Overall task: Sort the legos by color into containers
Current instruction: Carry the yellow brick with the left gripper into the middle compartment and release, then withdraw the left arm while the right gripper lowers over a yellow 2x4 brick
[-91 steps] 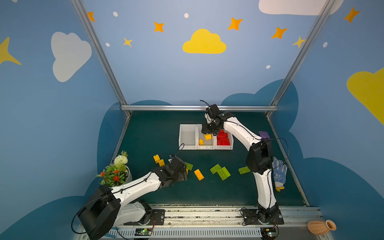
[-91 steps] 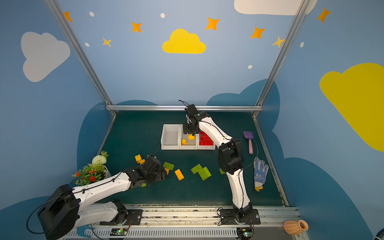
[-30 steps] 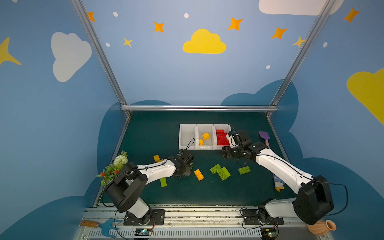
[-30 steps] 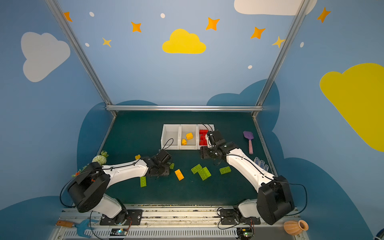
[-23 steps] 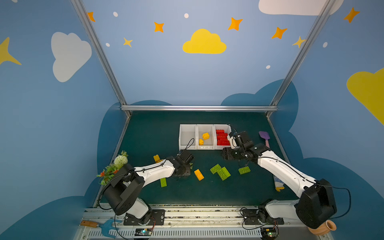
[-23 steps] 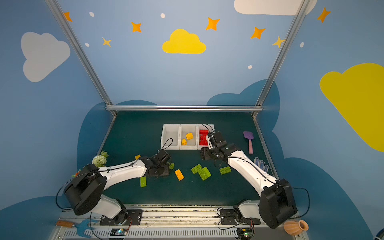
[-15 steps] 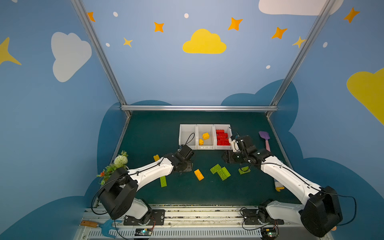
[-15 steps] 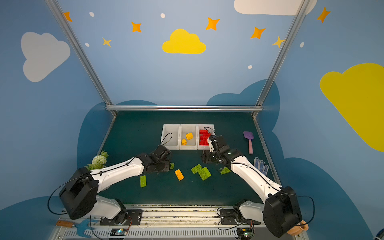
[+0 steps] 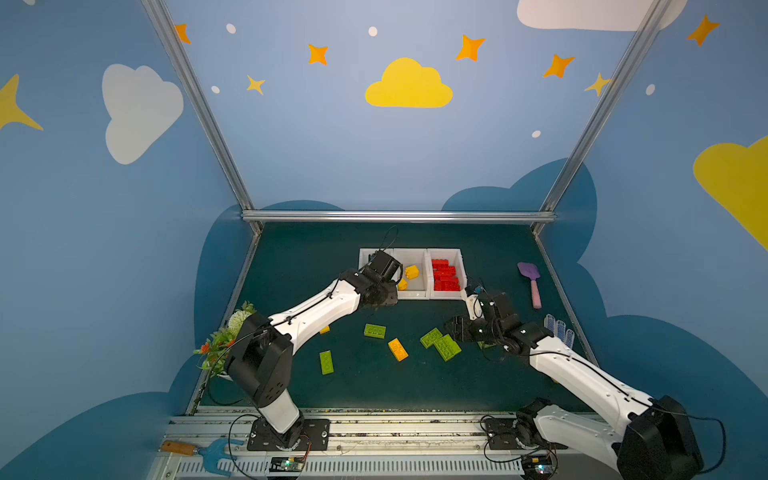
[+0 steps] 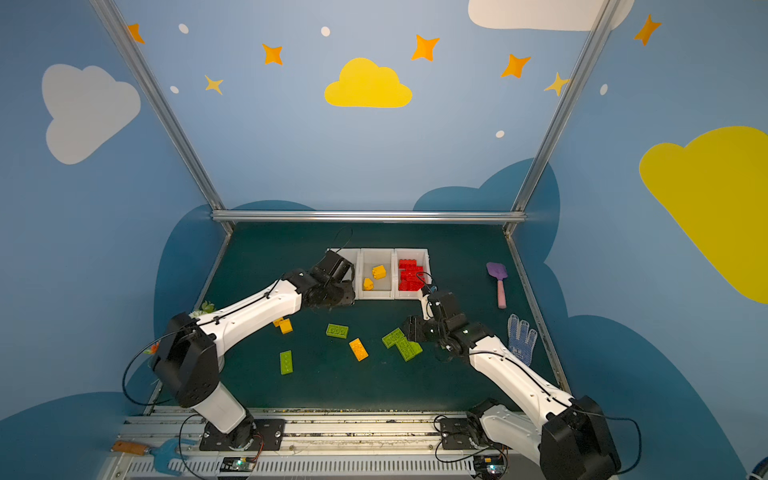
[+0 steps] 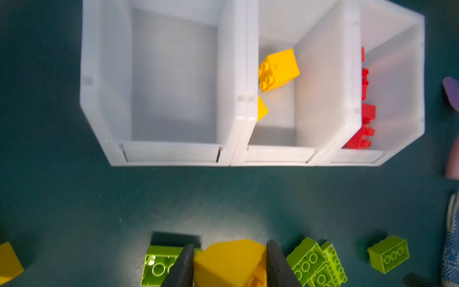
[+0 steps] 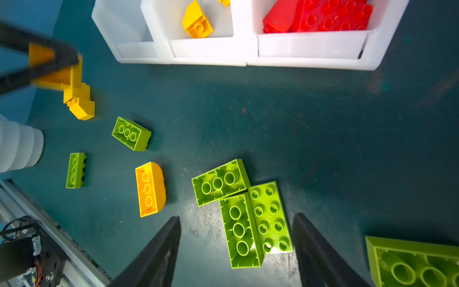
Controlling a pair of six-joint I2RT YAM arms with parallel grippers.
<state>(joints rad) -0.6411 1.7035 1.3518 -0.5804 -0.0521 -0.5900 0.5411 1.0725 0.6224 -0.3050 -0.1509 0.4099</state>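
Top views both showed the dark green table [image 9: 316,257] with three white bins set side by side toward its back, presumably one per colour. The red bin [image 9: 446,296] was packed with red bricks [image 9: 445,274], and the middle bin [image 11: 275,155] held two yellow bricks [image 11: 278,69]. The left bin [image 11: 171,155] was bare, and I judged it was meant for green. The left tool [image 11: 229,270] was clamped on a yellow brick [image 11: 231,256], carried off the table just short of the bins, a sensible spot from which to reach the middle bin. The right tool [image 12: 237,218] hung with its jaws spread, gripping nothing, one finger either side of a pair of green bricks [image 12: 255,223] lying flush against each other. Whether it touched them could not be told. That wide stance suited closing across a brick. Loose on the table lay other green bricks [image 9: 375,330] and one rounded yellow brick [image 9: 397,349], not yet sorted.
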